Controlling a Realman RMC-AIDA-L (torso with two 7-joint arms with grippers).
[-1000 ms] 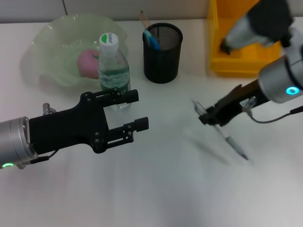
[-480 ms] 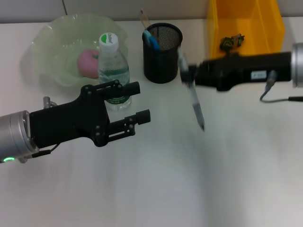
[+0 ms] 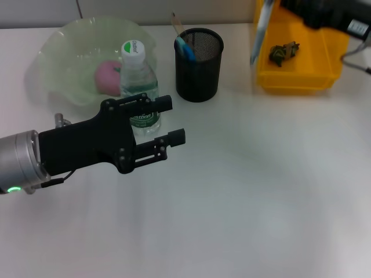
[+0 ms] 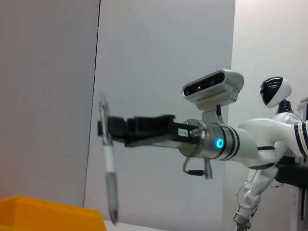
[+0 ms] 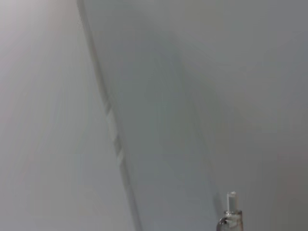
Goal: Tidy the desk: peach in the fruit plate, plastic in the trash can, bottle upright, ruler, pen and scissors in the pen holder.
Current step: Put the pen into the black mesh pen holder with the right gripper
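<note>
Since the prior half-second, right gripper [image 4: 107,131] had lifted the pen [image 3: 260,29] from beside the pen holder [image 3: 199,65] to above the yellow bin [image 3: 301,58]. Pen: light, stiff, slim; apparently pinched near its upper end, hanging tip-down. Left gripper [image 3: 171,120]: idle by the bottle [image 3: 138,81], fingers apart, empty.

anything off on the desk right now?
Nothing spilled or damaged. The bottle stands upright by the fruit plate, peach inside. Only the pen is out of its place: the right tool holds it in the air, beside the pen holder, not over it.
</note>
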